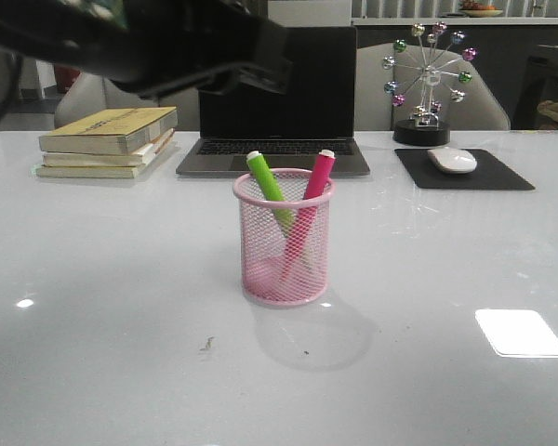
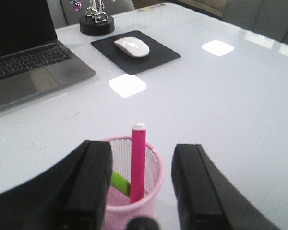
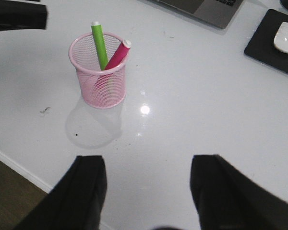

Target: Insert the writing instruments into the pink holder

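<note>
The pink holder stands upright mid-table. Both writing instruments are inside it, leaning apart: the lime green marker to the left, the magenta marker to the right, white ends above the rim. In the left wrist view my left gripper hangs open well up and short of the holder, with the magenta marker and green marker seen between its fingers, untouched. My right gripper is open and empty over bare table, well away from the holder.
A laptop sits behind the holder. Stacked books lie back left. A white mouse rests on a black pad back right, beside a ferris-wheel ornament. The table's near edge shows below the right gripper.
</note>
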You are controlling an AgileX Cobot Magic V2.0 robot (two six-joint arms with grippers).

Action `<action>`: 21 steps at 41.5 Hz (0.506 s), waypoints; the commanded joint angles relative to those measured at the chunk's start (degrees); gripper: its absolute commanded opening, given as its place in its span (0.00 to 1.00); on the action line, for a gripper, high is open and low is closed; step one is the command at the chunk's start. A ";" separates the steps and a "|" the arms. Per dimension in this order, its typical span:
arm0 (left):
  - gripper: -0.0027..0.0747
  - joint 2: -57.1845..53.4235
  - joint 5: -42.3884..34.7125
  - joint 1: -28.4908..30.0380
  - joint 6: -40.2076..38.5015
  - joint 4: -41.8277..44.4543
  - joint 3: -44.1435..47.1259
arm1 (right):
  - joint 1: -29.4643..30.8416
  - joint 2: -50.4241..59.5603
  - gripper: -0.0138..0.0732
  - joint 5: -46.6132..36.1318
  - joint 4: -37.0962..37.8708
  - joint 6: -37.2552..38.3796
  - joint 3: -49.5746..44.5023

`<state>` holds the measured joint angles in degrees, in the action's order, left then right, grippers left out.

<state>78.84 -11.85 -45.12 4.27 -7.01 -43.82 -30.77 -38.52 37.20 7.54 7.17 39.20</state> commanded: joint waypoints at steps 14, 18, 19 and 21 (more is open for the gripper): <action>0.52 -30.00 34.63 0.14 0.11 0.42 -1.46 | 0.06 0.34 0.73 -3.89 0.53 0.06 1.69; 0.52 -35.41 41.78 0.14 0.11 1.20 -1.46 | 0.06 0.34 0.73 -3.89 0.53 0.06 1.69; 0.52 -36.53 43.88 0.14 0.11 1.31 -1.46 | 0.06 0.34 0.73 -3.89 0.53 0.06 1.69; 0.52 -39.17 47.68 0.14 0.11 1.31 -1.46 | 0.06 0.34 0.73 -3.89 0.53 0.06 1.69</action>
<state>43.46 32.96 -45.12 4.27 -5.77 -43.73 -30.77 -38.52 37.20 7.54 7.17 39.20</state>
